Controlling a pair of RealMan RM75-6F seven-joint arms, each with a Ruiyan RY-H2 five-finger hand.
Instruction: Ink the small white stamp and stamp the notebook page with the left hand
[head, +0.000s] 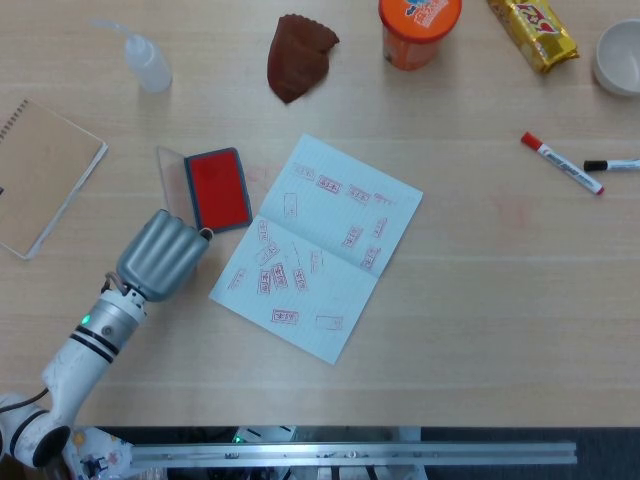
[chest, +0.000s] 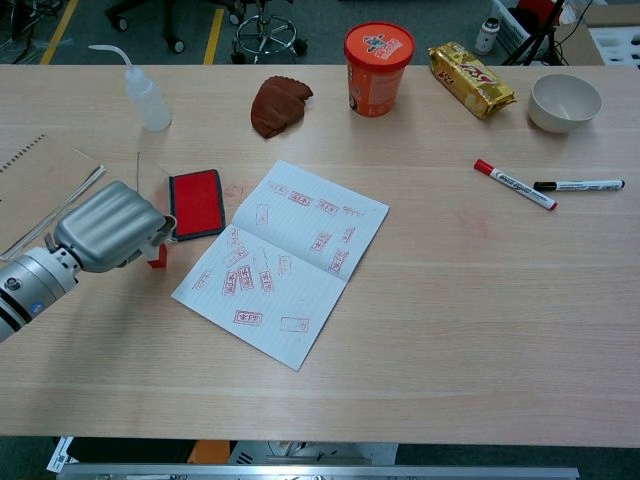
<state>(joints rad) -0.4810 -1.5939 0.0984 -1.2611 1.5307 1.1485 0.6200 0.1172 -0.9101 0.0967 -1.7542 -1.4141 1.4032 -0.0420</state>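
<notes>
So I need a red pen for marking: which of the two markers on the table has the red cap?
The longer white marker, lying diagonally nearer the open notebook; the thinner marker beside it is black-capped.

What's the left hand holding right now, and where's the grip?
The left hand holds the stamp. Its fingers close over the stamp's upper part, hiding it; only the red lower end shows below the hand in the chest view.

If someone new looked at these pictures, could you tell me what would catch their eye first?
Probably the open notebook in the middle of the table, its pale pages scattered with red stamp marks. Just to its left lies the bright red ink pad with its clear lid open, and below that the robot's grey left hand, curled over a small stamp whose red base peeks out. Along the far edge, an orange cup stands out.
</notes>
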